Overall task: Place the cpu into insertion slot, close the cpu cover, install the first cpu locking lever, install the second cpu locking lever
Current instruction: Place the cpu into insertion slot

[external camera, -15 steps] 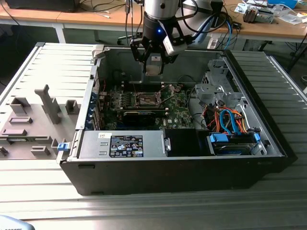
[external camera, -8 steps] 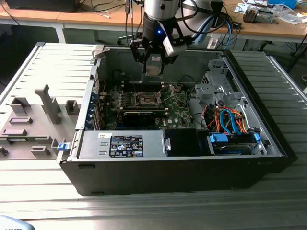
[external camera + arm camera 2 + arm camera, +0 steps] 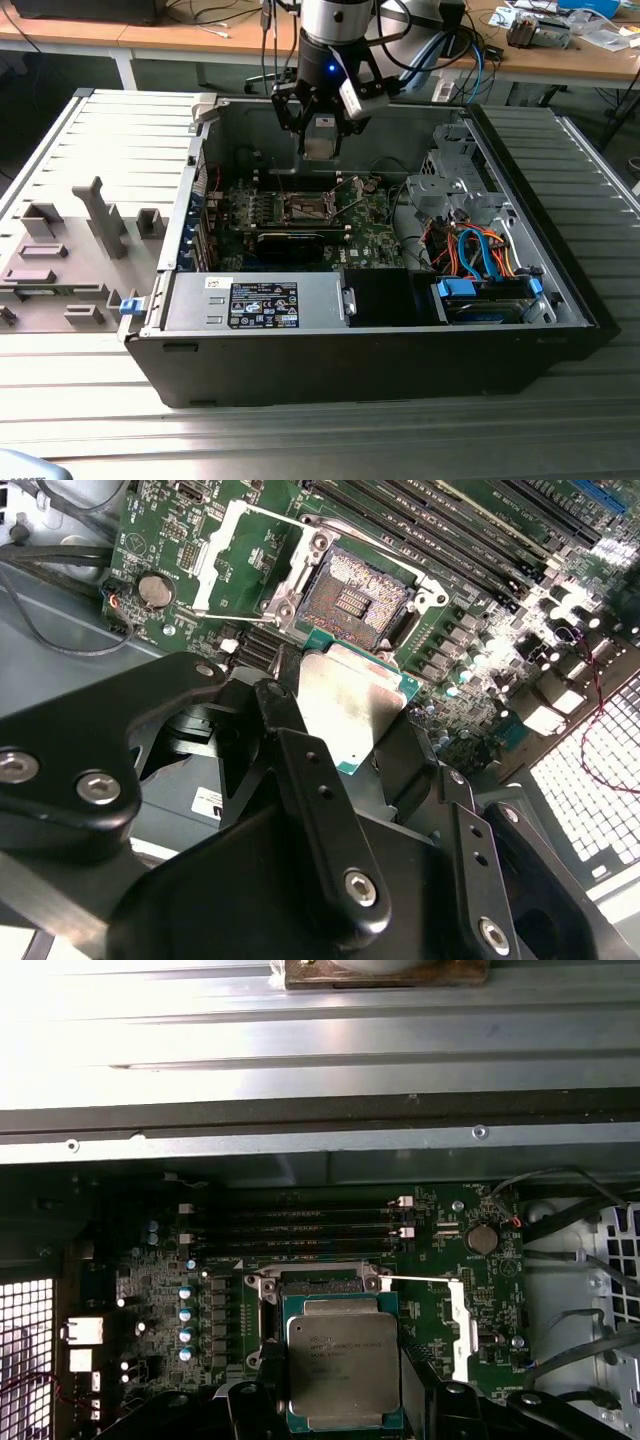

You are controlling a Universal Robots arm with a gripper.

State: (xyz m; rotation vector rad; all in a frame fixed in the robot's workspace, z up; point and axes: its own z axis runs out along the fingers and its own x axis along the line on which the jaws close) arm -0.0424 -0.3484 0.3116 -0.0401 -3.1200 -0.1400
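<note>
- Fingers [image 3: 300, 765] of my gripper [image 3: 348, 730] squeeze the cpu [image 3: 352, 695], one finger on each side.
- I hold the cpu up in the air above the insertion slot [image 3: 350, 598], and it is not touching it.
- The insertion slot has nothing in it, so its dark middle shows.
- The cpu cover [image 3: 216, 558] is flipped open, right beside the insertion slot.
- A green board [image 3: 150, 1290] lies all around the insertion slot, inside a big computer case [image 3: 380, 370].

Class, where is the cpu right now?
In the second wrist view, the cpu is clamped in the gripper, hanging close to the empty insertion slot.
</note>
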